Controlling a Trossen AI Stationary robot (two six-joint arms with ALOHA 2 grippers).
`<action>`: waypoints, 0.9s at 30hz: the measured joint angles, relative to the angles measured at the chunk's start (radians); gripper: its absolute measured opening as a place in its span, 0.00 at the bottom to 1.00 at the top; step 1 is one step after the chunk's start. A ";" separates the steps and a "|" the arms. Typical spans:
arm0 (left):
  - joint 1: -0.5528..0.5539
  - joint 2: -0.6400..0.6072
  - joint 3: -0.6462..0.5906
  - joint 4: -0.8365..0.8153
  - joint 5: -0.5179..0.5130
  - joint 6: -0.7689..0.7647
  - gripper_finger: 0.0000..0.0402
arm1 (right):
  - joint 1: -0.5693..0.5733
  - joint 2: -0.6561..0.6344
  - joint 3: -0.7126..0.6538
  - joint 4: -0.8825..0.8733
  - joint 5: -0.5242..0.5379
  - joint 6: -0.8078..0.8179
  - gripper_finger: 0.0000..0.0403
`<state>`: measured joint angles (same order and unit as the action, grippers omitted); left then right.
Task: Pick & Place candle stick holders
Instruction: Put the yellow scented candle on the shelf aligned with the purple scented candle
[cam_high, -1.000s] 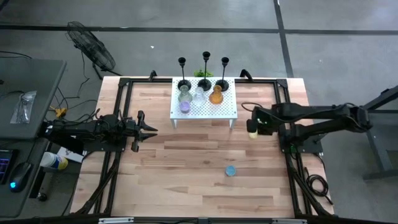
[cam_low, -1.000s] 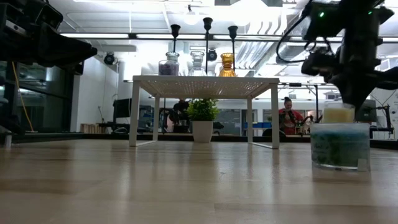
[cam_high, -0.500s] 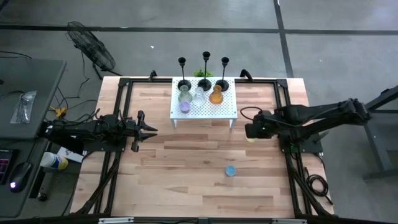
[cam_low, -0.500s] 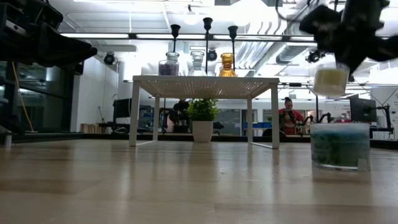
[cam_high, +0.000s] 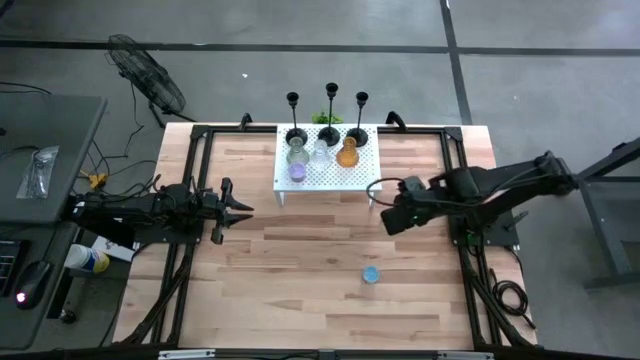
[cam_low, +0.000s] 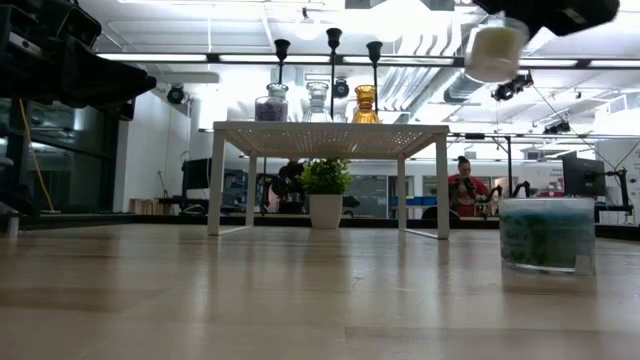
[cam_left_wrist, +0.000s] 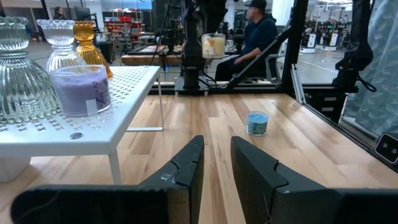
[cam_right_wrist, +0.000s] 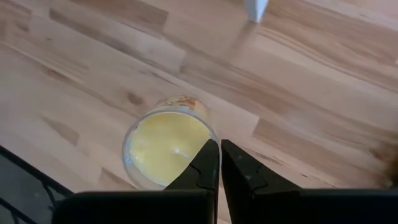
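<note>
My right gripper (cam_high: 392, 218) is shut on a yellow votive cup (cam_right_wrist: 165, 148), high above the table just in front of the white rack's right end; the cup also shows in the low view (cam_low: 495, 50). A blue votive cup (cam_high: 371, 274) stands on the table nearer the front. On the rack (cam_high: 365, 180) stand a purple cup (cam_high: 297, 172), two clear glass holders (cam_high: 320, 153) and an orange one (cam_high: 347, 153). Three black candlesticks (cam_high: 331, 93) stand along its far edge. My left gripper (cam_high: 238, 207) is open and empty at the table's left. My right gripper pinches the yellow cup's rim (cam_right_wrist: 210, 138), with one finger over the wax inside and one outside the glass. The fingers come from above, pointing down. The cup hangs below them, lifted clear of the table and a little tilted (cam_low: 497, 48).
A small potted plant (cam_low: 325, 190) stands behind the rack. The rack's right front leg (cam_right_wrist: 255, 9) is close to my right gripper. Bare wood lies between the rack and the table's near edge. A person (cam_left_wrist: 258, 31) is beyond the table.
My right gripper has risen with the yellow cup, from near table height to well above the rack's top. It has gone a little toward the table's left, nearer the rack. The cup is now tilted.
</note>
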<state>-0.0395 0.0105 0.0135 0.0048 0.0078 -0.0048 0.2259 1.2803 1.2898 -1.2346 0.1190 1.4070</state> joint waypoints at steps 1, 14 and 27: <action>0.000 0.000 0.000 0.000 0.000 0.000 0.19 | 0.000 0.021 0.019 0.000 0.007 0.001 0.01; 0.000 0.000 0.000 0.000 0.000 0.000 0.19 | -0.077 0.392 0.427 0.009 0.040 0.029 0.01; 0.000 0.000 0.000 0.000 0.000 0.000 0.19 | -0.187 0.637 0.760 -0.074 0.044 0.028 0.01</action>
<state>-0.0395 0.0109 0.0135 0.0048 0.0078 -0.0049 0.0390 1.9176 2.0497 -1.3083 0.1629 1.4352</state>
